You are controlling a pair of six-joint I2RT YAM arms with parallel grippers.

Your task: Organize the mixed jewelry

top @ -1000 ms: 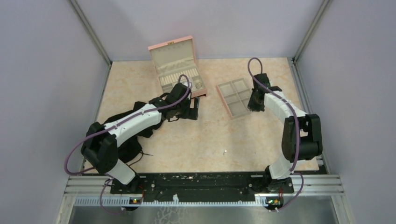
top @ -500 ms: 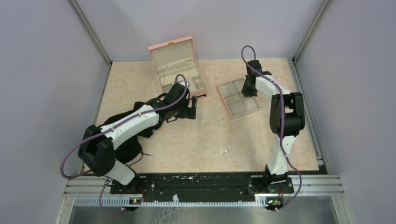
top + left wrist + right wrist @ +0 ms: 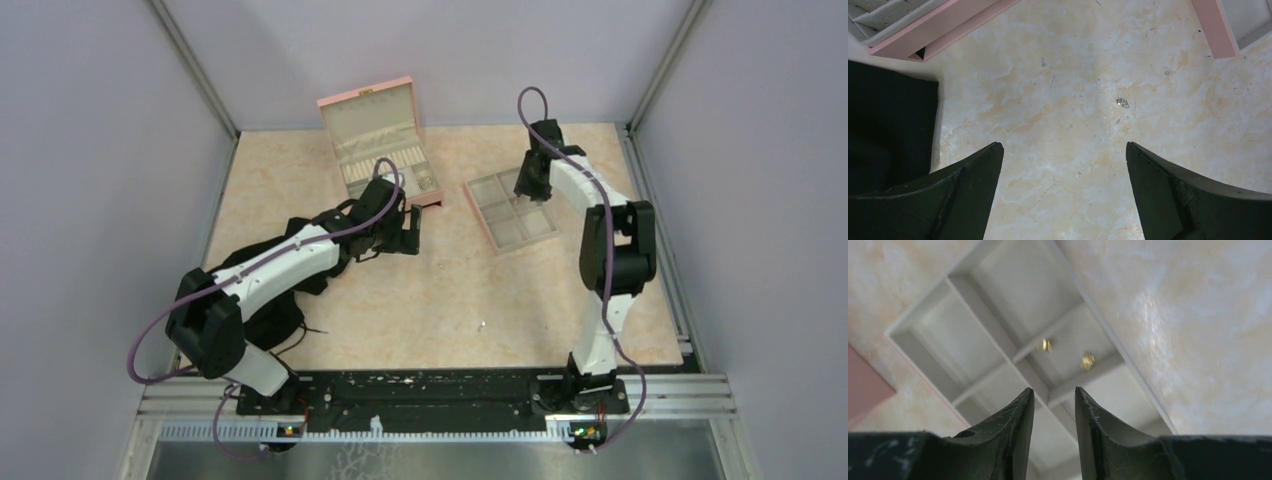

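Observation:
My left gripper (image 3: 415,232) (image 3: 1062,148) is open wide and empty, low over the table just in front of the pink hinged box (image 3: 385,150) (image 3: 938,30). A tiny silvery jewelry piece (image 3: 1122,102) lies on the table ahead of its right finger, and a smaller speck (image 3: 1078,175) lies between the fingers. My right gripper (image 3: 530,188) (image 3: 1053,391) hangs over the far end of the six-compartment tray (image 3: 482,213) (image 3: 998,347), jaws a narrow gap apart with nothing between them. Two small glinting pieces (image 3: 1044,345) (image 3: 1087,361) lie in one tray compartment.
A black cloth (image 3: 290,290) (image 3: 888,125) lies under the left arm. One pale speck (image 3: 482,324) lies on the table nearer the front. The tray's pink corner (image 3: 1215,27) shows in the left wrist view. Grey walls close in the table on three sides.
My right arm has swung from the tray's right side up to its far end. The left arm has barely moved.

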